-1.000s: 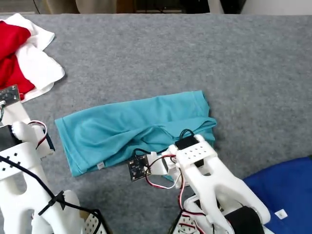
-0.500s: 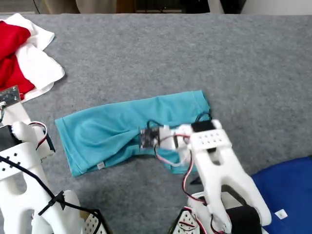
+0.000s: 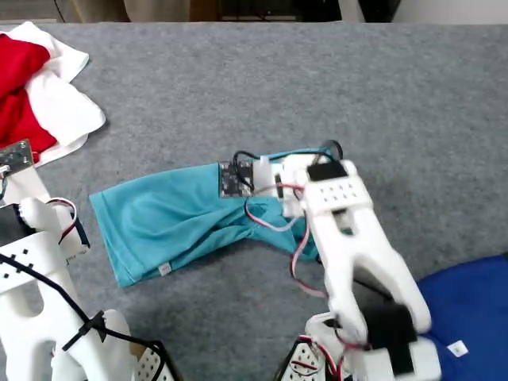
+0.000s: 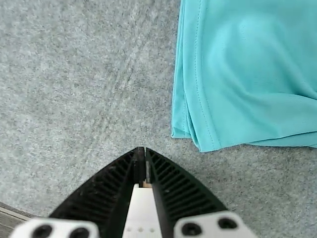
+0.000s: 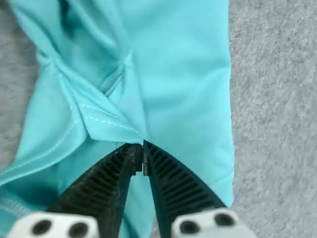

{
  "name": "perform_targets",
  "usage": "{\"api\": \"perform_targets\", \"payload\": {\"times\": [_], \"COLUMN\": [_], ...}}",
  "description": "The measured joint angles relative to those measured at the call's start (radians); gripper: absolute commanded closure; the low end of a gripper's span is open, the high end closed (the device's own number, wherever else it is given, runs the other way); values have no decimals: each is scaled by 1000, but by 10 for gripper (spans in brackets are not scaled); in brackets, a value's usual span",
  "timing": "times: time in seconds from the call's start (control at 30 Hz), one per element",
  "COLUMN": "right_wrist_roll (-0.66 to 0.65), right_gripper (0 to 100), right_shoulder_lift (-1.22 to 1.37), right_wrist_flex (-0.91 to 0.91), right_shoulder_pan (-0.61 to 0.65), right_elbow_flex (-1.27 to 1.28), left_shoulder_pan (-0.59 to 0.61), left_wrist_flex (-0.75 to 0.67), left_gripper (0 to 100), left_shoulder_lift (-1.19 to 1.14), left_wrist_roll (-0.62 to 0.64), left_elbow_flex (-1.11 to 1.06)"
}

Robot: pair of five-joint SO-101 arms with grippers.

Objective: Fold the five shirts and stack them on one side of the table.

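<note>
Since a second ago, log a sweep of the right arm (image 3: 349, 238) across the teal shirt (image 3: 159, 214), from its near edge to its far edge, with the shirt's right end dragged along and bunched under the wrist.

Find the right gripper (image 5: 142, 148) with jaws pressed together on a pinched ridge of the teal shirt's fabric, a stitched hem fold right at the tips. See creases fanning out from that pinch across the cloth.

Find the left gripper (image 4: 142, 152) closed tip to tip with nothing between the jaws, over bare grey felt (image 4: 74, 74) just off a corner of the teal shirt's left end, not touching the cloth. Note the left arm (image 3: 40, 270) to the near left of the teal shirt.

Place the teal shirt mid-table, long side running across, left half lying flat, right half covered by the right arm.

Record a red shirt (image 3: 16, 71) on a white shirt (image 3: 67, 103) in a heap well off to the far left of the teal shirt, at the table corner. Record a blue shirt (image 3: 468, 302) to the near right of the teal shirt, apart from it, one edge behind the right arm.
</note>
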State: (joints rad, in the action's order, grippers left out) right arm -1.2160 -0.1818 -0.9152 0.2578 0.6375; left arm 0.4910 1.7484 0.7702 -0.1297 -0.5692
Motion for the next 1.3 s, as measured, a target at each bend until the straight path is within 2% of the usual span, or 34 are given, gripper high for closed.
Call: {"api": "perform_targets", "payload": {"times": [0.33, 0.4, 0.57, 0.63, 0.77, 1.0, 1.17, 1.3], "right_wrist_roll": [49, 49, 52, 71, 115, 124, 124, 124], "right_gripper": [975, 916, 670, 609, 649, 776, 785, 785], "right_shoulder_lift": [330, 376, 440, 445, 445, 434, 298, 138], "right_wrist_flex": [-84, -123, -221, -245, -307, -597, -741, -813], "right_shoulder_pan": [0, 0, 0, 0, -9, -64, -152, -204], "right_elbow_flex": [-405, -457, -569, -601, -655, -736, -721, -580], "left_shoulder_pan": [0, 0, 0, 0, 0, 0, -3, -103], "left_wrist_flex": [0, 0, 0, 0, 0, 0, 0, 0], "left_gripper": [976, 976, 976, 976, 976, 976, 974, 975], "left_shoulder_lift": [0, 0, 0, 0, 0, 0, 0, 0], "left_wrist_roll": [0, 0, 0, 0, 0, 0, 0, 0], "left_elbow_flex": [0, 0, 0, 0, 0, 0, 0, 5]}}
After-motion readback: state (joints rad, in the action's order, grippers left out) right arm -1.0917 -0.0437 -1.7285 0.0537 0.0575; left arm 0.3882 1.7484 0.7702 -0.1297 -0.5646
